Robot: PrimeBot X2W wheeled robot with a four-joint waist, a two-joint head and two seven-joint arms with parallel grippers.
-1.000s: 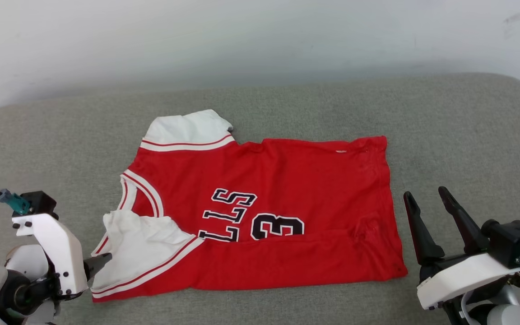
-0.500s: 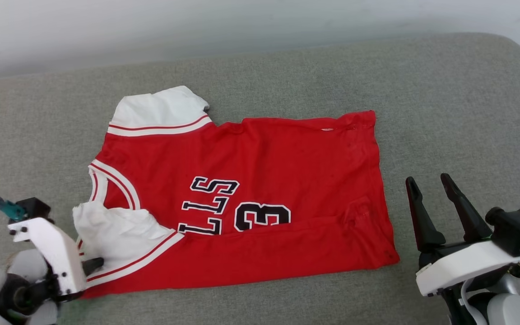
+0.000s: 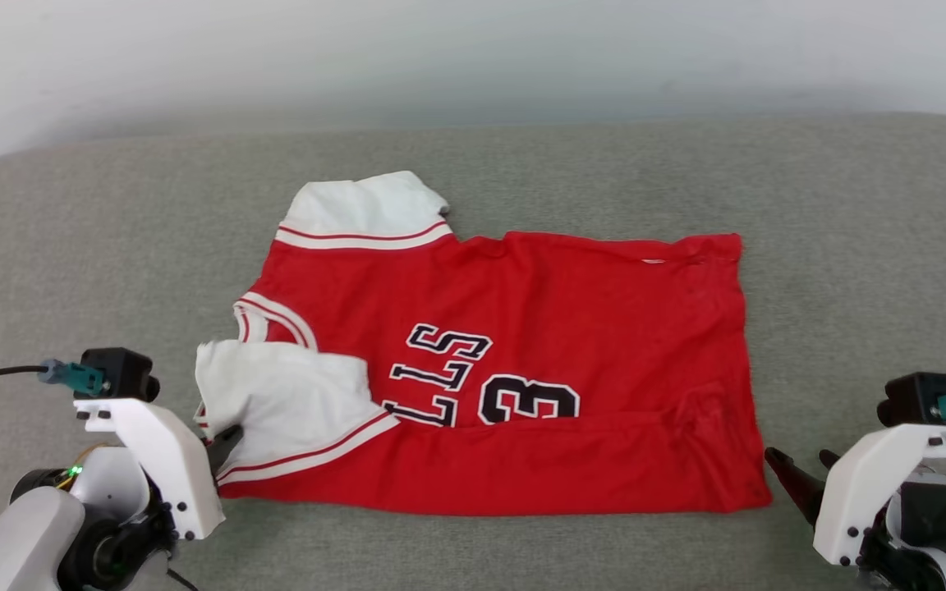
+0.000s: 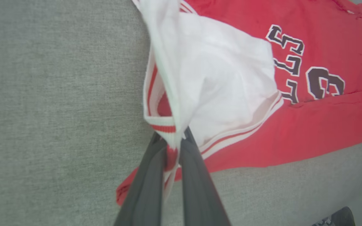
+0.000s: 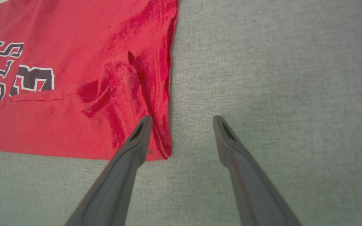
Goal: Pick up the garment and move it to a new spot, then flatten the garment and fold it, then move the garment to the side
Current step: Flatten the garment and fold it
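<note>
Head view: you see the jersey [image 3: 571, 328] spread flat on the grey cushion [image 3: 112, 246], a little left of centre. Its collar and white sleeves point to your left and its hem to your right, and the near edge is folded up over the bottom of the black lettering. Your left gripper [image 3: 227, 439] sits at the lower left, its dark tip against the near white sleeve [image 3: 292, 402]. Your right gripper [image 3: 801, 468] sits at the lower right, just beside the hem's near corner.

Left wrist view: the left gripper [image 4: 172, 141] has its two fingers pressed together, clamped on the striped trim of the sleeve [image 4: 225, 72]. The white cloth rises from the tips in a ridge. The red body runs off to the right.

Right wrist view: the right gripper [image 5: 182, 121] has its fingers spread wide. One tip lies over the jersey's [image 5: 74, 62] red hem corner, the other over bare cushion [image 5: 278, 78]. You cannot tell whether either tip touches.
</note>
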